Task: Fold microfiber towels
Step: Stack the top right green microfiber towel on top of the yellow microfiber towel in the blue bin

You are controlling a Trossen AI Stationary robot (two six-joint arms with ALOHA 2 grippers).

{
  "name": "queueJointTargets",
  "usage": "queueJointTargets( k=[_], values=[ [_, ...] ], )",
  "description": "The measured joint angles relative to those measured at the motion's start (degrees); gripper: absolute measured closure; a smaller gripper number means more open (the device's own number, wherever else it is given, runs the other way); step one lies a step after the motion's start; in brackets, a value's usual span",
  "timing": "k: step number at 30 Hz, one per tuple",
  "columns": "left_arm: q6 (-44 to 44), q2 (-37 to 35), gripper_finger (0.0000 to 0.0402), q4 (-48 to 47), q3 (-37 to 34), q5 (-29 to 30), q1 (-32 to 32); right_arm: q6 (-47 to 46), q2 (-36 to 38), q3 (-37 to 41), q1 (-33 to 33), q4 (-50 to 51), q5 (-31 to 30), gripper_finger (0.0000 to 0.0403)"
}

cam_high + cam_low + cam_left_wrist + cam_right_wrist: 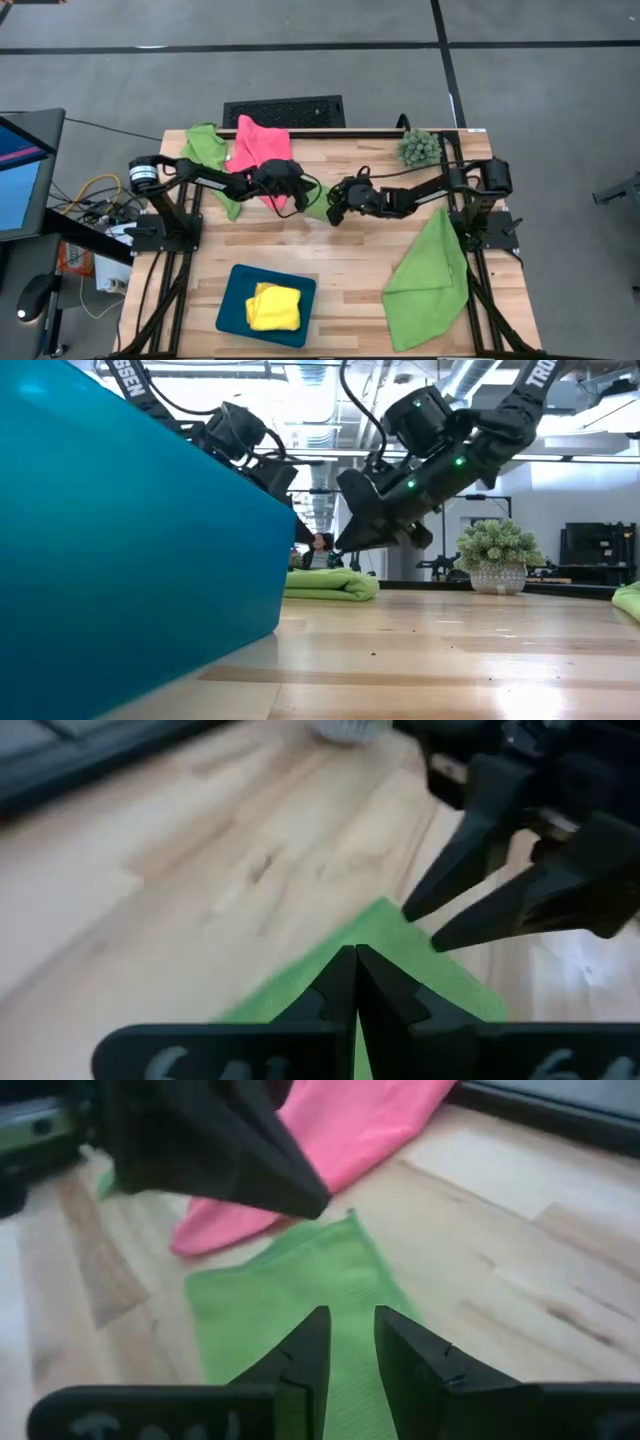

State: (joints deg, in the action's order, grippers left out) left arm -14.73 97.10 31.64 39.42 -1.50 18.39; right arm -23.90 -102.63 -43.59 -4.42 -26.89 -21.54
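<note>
Table [340, 255], frame centre: folded green towel [300, 1295] lies flat between both arms, pink towel [262, 148] just upper left of it. Left gripper [355, 970] is closed and empty above the green towel; right gripper [345, 1342] is part-open, holding nothing. Risk, judged: the grippers sit close, so either descent could clip the other or drag the fold open.
</note>
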Motion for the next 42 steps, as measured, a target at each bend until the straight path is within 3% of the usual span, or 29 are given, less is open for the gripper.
queueJointTargets(
  k=[8,14,19,26,30,36,42],
  values=[
    [2.0,9.1,0.0402,4.9,0.1,2.2,1.0,-0.1,-7.1,-0.3,-4.3,-4.4,2.1,0.0296],
    [-0.2,13.5,0.0402,6.1,0.5,-1.0,2.7,-5.3,-11.6,-0.3,-5.8,-7.1,7.1,0.0296],
    [-1.2,11.0,0.0401,4.5,0.4,-3.0,4.2,-3.9,-7.7,0.0,-6.2,-5.9,8.0,0.0296],
    [-3.3,0.6,0.0401,1.1,0.5,-6.9,4.9,0.7,-2.3,-0.1,-2.0,-9.3,7.7,0.0296],
    [-1.2,-2.0,0.0401,-3.9,0.5,-6.1,2.9,-1.1,-4.8,-0.1,2.1,-9.8,3.7,0.0296],
    [-0.3,-0.2,0.0401,-1.8,-2.4,-5.6,-2.9,-6.2,-10.9,-0.1,6.3,-12.3,0.3,0.0296],
    [1.5,4.0,0.0401,2.4,-6.0,1.5,-6.8,-10.4,-16.8,-0.4,8.2,-15.5,-3.4,0.0296]
  ],
)
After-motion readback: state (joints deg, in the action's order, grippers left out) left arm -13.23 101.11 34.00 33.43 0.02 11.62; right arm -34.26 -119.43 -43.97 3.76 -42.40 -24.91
